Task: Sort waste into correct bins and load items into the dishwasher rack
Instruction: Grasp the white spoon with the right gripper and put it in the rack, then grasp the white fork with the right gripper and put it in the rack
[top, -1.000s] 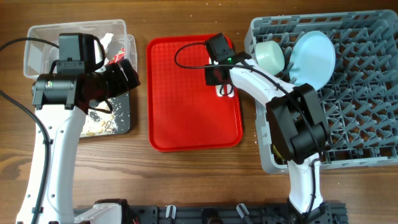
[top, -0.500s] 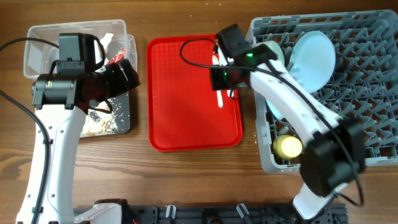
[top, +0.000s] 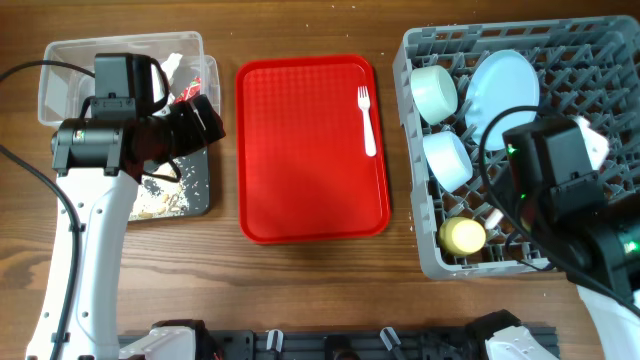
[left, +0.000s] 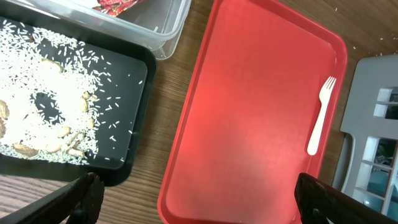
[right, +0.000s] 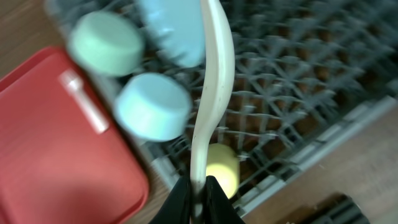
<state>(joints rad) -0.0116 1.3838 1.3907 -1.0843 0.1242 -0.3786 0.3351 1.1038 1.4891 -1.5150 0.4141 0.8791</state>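
Right claw (right: 198, 190) clenched on spoon (right: 212, 93), above rack (top: 590, 50). Left claw (left: 202, 198) released, empty, over black tray (left: 127, 152) and red tray (top: 300, 150). Fork (top: 367, 118) at red tray's 2 o'clock. Bowls (top: 435, 90), plate (top: 505, 85) at rack's 11 o'clock, cup (top: 463, 236) at 7. Scraps (left: 50, 118) in black tray, wrapper (left: 117, 5) in tub (top: 60, 75).

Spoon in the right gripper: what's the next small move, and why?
Probably lower the spoon into the rack and let go. The right gripper is shut on its handle and hangs over the rack's grid, just past the cup.
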